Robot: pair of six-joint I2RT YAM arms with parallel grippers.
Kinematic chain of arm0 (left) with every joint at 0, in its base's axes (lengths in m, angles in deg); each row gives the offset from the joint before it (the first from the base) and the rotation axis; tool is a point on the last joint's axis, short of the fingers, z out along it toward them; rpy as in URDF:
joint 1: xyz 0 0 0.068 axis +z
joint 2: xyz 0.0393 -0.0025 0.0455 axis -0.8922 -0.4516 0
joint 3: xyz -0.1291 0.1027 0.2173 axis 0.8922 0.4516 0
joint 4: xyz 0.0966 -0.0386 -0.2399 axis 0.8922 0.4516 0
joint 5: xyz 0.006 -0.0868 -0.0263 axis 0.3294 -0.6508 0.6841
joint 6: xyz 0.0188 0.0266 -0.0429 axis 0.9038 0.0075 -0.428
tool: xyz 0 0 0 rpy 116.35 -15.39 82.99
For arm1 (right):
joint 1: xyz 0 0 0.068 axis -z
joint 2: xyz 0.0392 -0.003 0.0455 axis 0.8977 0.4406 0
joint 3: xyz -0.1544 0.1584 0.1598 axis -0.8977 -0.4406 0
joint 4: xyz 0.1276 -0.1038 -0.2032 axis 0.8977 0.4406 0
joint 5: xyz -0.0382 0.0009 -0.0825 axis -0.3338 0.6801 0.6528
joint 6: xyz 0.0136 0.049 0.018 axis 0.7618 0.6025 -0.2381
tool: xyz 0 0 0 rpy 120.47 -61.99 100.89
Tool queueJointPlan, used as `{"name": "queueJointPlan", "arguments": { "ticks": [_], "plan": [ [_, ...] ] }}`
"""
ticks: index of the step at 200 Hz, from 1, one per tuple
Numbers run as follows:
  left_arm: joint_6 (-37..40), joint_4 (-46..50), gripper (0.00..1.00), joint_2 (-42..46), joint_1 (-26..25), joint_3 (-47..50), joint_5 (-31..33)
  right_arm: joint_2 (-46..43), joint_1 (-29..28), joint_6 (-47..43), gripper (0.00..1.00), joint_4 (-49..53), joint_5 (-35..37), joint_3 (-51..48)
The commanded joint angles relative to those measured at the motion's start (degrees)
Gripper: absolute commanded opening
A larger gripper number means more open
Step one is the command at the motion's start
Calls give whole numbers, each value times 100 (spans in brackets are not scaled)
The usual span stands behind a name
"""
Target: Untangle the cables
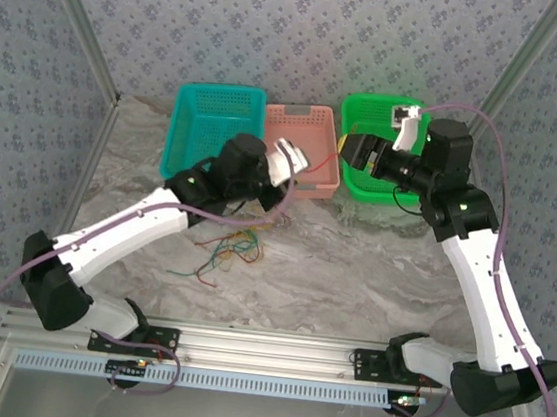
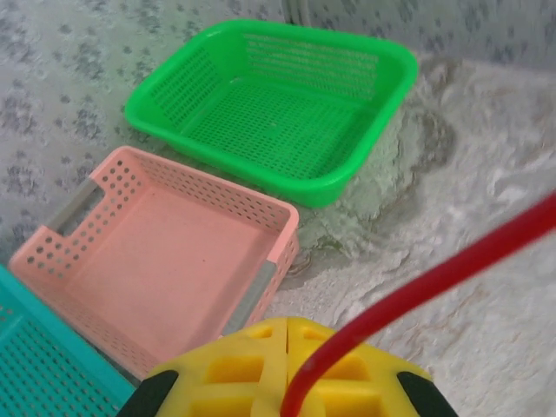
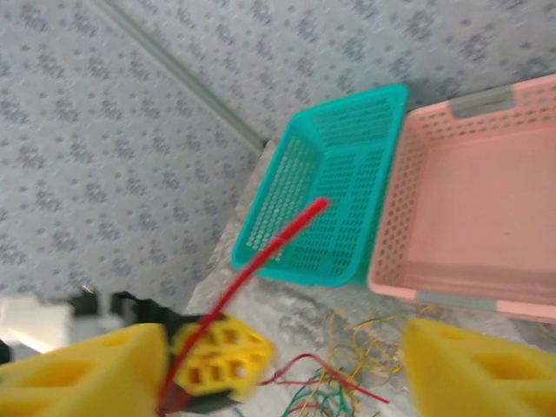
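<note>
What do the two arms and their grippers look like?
The left arm and right arm are white shells with black joints and bases, each with a small green light. A purple-grey cable loops along each. The left gripper and right gripper have blocky yellow fingers.

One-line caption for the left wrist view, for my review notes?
Left gripper shut on a red cable; pink basket and green basket on the table beyond.

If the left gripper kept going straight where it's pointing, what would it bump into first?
Probably the pink basket, at its near corner; the green basket sits farther on. Depth is hard to judge.
</note>
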Motion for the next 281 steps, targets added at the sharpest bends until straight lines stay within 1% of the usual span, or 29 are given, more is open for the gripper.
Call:
{"name": "queueJointPlan", "arguments": {
  "ticks": [1,11,28,50,74,102,118,138,143,163,181,200,227,252,269,281],
  "plan": [
    [-995,561,0,176,639,-331,-909,-352,57,-167,85,122,722,149],
    [-1269,698,0,137,994,-388,-1186,-524,45,-183,86,52,858,54],
    [-1774,772,0,58,1613,-421,-1438,-802,-30,-199,86,-165,905,-204],
    [-2365,823,0,-230,2401,-515,-1776,-1136,-334,-272,86,-575,1008,-732],
    [-2709,881,0,-725,3024,-768,-1903,-1387,-914,-354,84,-1139,1112,-1407],
    [-2928,1028,0,-1415,3490,-1354,-1760,-1401,-1750,-550,83,-1336,1629,-1864],
    [-2820,1421,0,-1909,3572,-1998,-1634,-1342,-2015,-556,83,-1392,1785,-1998],
    [-2668,1958,0,-2571,3592,-2907,-1548,-1276,-2171,-536,82,-1433,1834,-2122],
    [-2639,1973,0,-2713,3592,-3079,-1534,-1269,-2194,-534,82,-1434,1859,-2151],
    [-2454,2701,0,-3352,3592,-3968,-1441,-1257,-2220,-497,82,-1469,1859,-2266],
    [-2243,3293,0,-3897,3583,-4602,-1564,-1261,-2226,-495,82,-1417,1881,-2313],
    [-2053,3524,0,-4164,3582,-4705,-1756,-1250,-2227,-505,82,-1398,1910,-2365],
    [-1934,3441,0,-4262,3576,-4430,-1886,-1114,-2221,-473,82,-1469,1866,-2414],
    [-1930,3495,0,-4492,3574,-4428,-1947,-1001,-2225,-407,81,-1515,1839,-2433],
    [-1992,3569,9,-4638,3583,-4488,-1830,-974,-2223,-385,81,-1524,1854,-2437],
    [-2028,3631,22,-4697,3578,-4543,-1792,-968,-2226,-376,81,-1506,1864,-2437]
  ]
}}
